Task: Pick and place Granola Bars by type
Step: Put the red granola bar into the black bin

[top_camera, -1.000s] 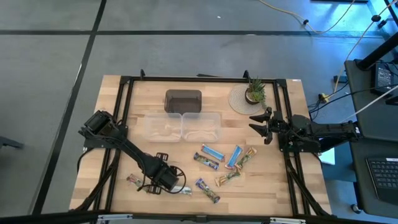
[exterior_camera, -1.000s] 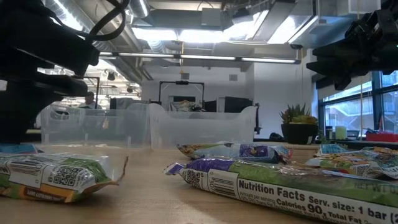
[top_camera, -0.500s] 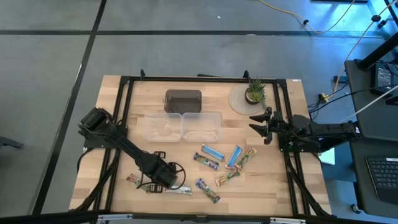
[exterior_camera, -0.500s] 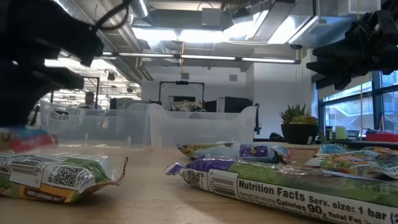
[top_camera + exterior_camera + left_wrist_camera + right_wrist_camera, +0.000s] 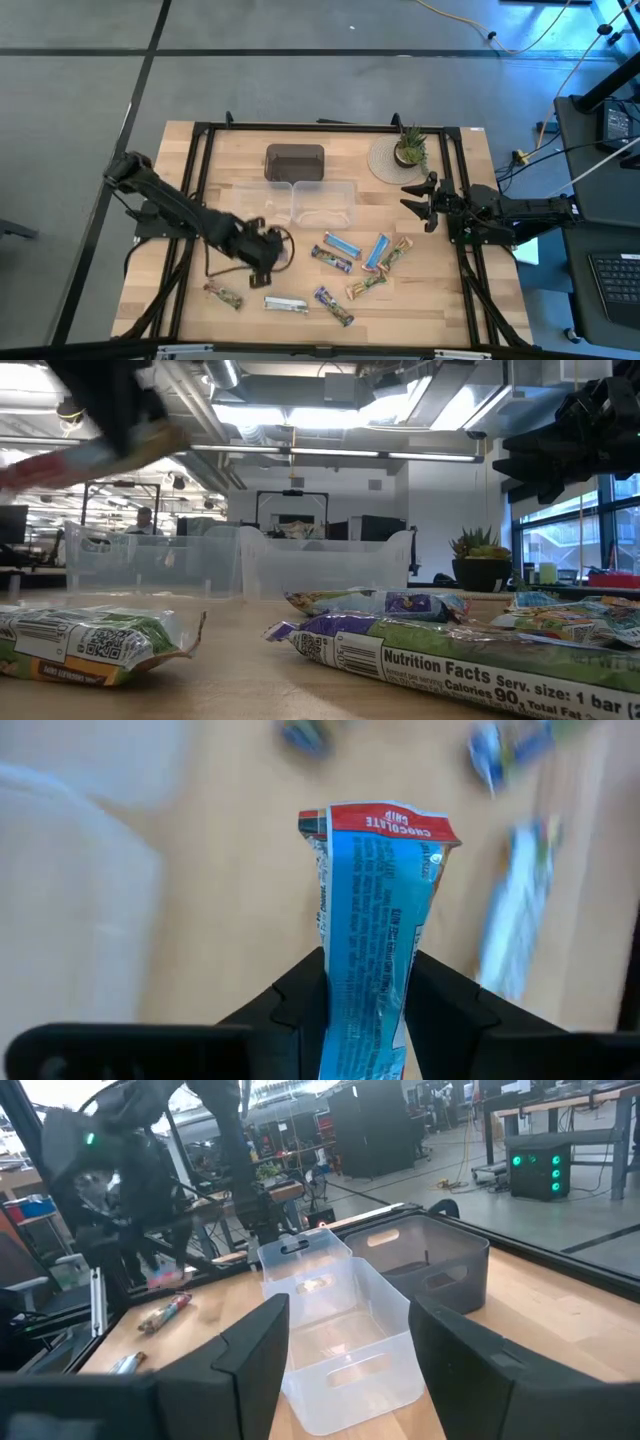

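Note:
My left gripper (image 5: pixel 262 248) hangs over the table's near-left middle, shut on a blue-white granola bar (image 5: pixel 372 920) with a red end. In the low view that bar (image 5: pixel 95 452) shows blurred, high above the table. Other bars lie flat on the wood: a multicolour one (image 5: pixel 222 295), a silvery one (image 5: pixel 286 304), a purple one (image 5: pixel 333 307), two blue ones (image 5: pixel 342 243) (image 5: pixel 378 252) and green-tan ones (image 5: pixel 367 285). My right gripper (image 5: pixel 425 200) waits open near the right rail, above the table. My left gripper pinches the blue-white bar between its two fingers (image 5: pixel 300 1000), across the bar's width at its lower part (image 5: pixel 365 1020). The red-edged end (image 5: pixel 385 820) sticks out past the fingertips. The bar is lifted clear of the table.
Two clear tubs (image 5: pixel 265 203) (image 5: pixel 323 203) stand side by side at mid-table, with a dark brown tray (image 5: pixel 295 163) behind them. A potted plant (image 5: pixel 408 150) sits on a round mat at the far right. Black frame rails run along the table's edges.
My left gripper has risen from the near edge and moved toward the far edge, nearer the clear tubs, and has closed. The blue-white bar has come up with it, lifted clear of the table. The other bars stay where they lay.

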You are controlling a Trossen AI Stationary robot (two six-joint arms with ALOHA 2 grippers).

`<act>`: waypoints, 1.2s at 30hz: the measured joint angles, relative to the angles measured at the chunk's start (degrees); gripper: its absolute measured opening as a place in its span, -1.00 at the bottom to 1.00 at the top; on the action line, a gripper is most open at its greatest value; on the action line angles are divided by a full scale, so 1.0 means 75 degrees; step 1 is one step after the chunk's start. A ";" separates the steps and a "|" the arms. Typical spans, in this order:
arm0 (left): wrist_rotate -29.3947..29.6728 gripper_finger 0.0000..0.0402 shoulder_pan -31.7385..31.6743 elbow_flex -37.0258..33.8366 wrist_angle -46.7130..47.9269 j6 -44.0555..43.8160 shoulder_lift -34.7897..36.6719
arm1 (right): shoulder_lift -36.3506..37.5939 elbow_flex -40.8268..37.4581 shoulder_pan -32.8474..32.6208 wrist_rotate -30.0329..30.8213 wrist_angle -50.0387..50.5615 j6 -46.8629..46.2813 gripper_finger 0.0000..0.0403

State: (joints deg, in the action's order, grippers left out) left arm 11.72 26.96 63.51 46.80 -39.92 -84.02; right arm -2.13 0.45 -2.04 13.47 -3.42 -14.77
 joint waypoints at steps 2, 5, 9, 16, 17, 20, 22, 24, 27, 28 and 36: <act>0.0478 -0.45 -0.0257 0.0003 0.0061 0.0057 0.0362 | 0.0000 0.0000 0.0000 0.0000 0.0000 -0.0022 0.05; 0.1134 -0.45 -0.0695 0.0003 0.0066 0.0620 0.0863 | 0.0000 0.0002 0.0000 0.0000 0.0000 -0.0022 0.05; 0.2318 -0.45 -0.1409 0.0012 0.0007 0.1671 0.1356 | 0.0000 0.0000 0.0000 0.0000 0.0000 -0.0019 0.05; 0.4679 -0.45 -0.2663 0.0012 -0.0845 0.2984 0.1511 | 0.0002 0.0001 0.0000 0.0000 0.0000 -0.0019 0.05; 0.4867 -0.45 -0.2786 0.0012 -0.0953 0.3104 0.1511 | 0.0001 0.0000 0.0000 0.0000 0.0002 -0.0019 0.05; 0.5113 -0.45 -0.3147 0.0012 -0.1123 0.3294 0.1493 | 0.0002 0.0002 0.0000 0.0000 0.0001 -0.0045 0.05; 0.5100 -0.45 -0.3345 0.0012 -0.1222 0.3197 0.1491 | 0.0000 0.0000 0.0000 0.0000 0.0000 -0.0239 0.05; 0.4904 -0.45 -0.3601 0.0012 -0.1462 0.3296 0.1491 | 0.0001 0.0001 0.0000 0.0001 0.0000 -0.0448 0.05; 0.3739 -0.45 -0.4195 0.0012 -0.1874 0.3805 0.1491 | 0.0001 0.0000 0.0000 0.0000 0.0003 -0.0720 0.05; 0.3249 -0.45 -0.4437 0.0012 -0.1983 0.3960 0.1491 | 0.0000 0.0002 0.0000 0.0000 0.0001 -0.0803 0.05; 0.0905 -0.45 -0.6038 0.0015 -0.2217 0.4890 0.1055 | 0.0000 0.0000 0.0000 0.0000 0.0000 -0.0988 0.05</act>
State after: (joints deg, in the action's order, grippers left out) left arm 18.50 -18.32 63.61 30.17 -3.24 -76.11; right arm -2.13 0.45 -2.04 13.47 -3.42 -22.19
